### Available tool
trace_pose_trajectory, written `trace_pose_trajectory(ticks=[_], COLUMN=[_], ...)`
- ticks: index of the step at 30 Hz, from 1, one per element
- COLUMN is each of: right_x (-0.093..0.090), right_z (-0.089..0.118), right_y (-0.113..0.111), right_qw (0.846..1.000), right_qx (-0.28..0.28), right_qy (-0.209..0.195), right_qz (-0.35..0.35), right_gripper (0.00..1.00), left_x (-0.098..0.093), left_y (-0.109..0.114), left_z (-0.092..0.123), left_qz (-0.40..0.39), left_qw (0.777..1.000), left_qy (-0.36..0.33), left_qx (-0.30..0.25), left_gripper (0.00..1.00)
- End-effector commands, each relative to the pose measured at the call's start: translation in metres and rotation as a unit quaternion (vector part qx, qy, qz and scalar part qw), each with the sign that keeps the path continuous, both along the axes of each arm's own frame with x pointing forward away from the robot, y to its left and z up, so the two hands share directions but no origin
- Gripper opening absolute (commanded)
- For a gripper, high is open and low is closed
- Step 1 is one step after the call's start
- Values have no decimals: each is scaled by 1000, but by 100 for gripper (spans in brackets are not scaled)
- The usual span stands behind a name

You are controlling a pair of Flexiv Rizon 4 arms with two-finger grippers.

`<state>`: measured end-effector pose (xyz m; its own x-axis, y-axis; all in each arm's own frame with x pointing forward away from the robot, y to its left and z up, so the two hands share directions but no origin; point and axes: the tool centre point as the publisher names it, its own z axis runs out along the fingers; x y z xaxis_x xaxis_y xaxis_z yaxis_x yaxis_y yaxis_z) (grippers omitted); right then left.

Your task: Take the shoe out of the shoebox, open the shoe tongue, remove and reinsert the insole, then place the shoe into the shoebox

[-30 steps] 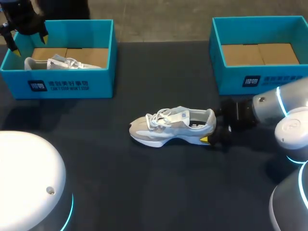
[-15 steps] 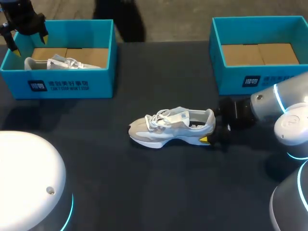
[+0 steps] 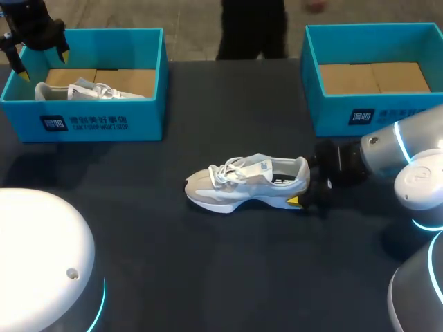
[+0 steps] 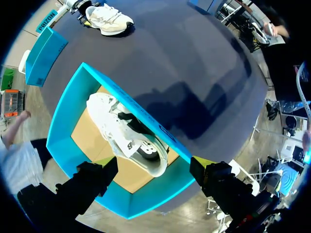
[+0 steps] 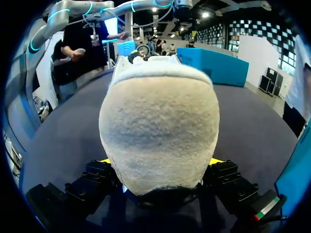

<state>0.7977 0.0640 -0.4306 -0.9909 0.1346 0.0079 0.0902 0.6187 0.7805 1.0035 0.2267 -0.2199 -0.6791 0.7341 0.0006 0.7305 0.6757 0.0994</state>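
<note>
The shoe (image 3: 249, 181) stands on its sole near the middle of the table (image 3: 208, 277), toe toward the left arm's side and heel toward the right arm; it is well apart from both boxes. The right gripper (image 5: 160, 164) is clamped on the heel, with one yellow tip seen at each side of the padded collar. The left gripper (image 4: 153, 165) is held spread wide above the left shoebox (image 3: 104, 124), with nothing between its fingers; a second shoe (image 3: 90, 90) lies inside that box. Only the cardboard floor is seen in the right shoebox (image 3: 374, 114).

Handling: the shoe is judged light; the upper is soft fabric and can be expected to yield under pressure, whereas the sole and heel are judged stiffer; the heel is therefore preferred for steadying. The tongue is best taken at its free upper edge, under the laces; the insole is judged thin and floppy, and a pinch at its heel end is advised. The loose laces may be snagged.

Clearance: open table is available on every side of the shoe; the box walls stand upright and must be cleared from above when the shoe is put back.
</note>
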Motion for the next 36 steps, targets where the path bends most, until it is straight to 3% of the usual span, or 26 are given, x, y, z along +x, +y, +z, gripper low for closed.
trace_pose_trajectory(ticks=[1, 21, 28, 33, 36], right_x=[-2, -2, -2, -2, -2], right_z=[-7, -7, -7, -7, -7], right_y=[4, 4, 4, 4, 4], right_qw=[1000, 1000, 1000, 1000, 1000], right_qx=[-2, -2, -2, -2, -2], right_qy=[0, 0, 0, 0, 0], right_qz=[-1, -1, -1, -1, -1], right_gripper=[0, 0, 0, 0, 0], left_x=[-1, -1, -7, -17, -23], left_y=[0, 0, -23, -38, -49], left_z=[1, 1, 6, 12, 14], left_qz=[0, 0, 169, 299, 388], left_qw=[1000, 1000, 985, 954, 921], left_qy=[-1, -1, 5, -13, -13], left_qx=[1, 1, 35, 28, 31], left_gripper=[100, 100, 100, 100, 100])
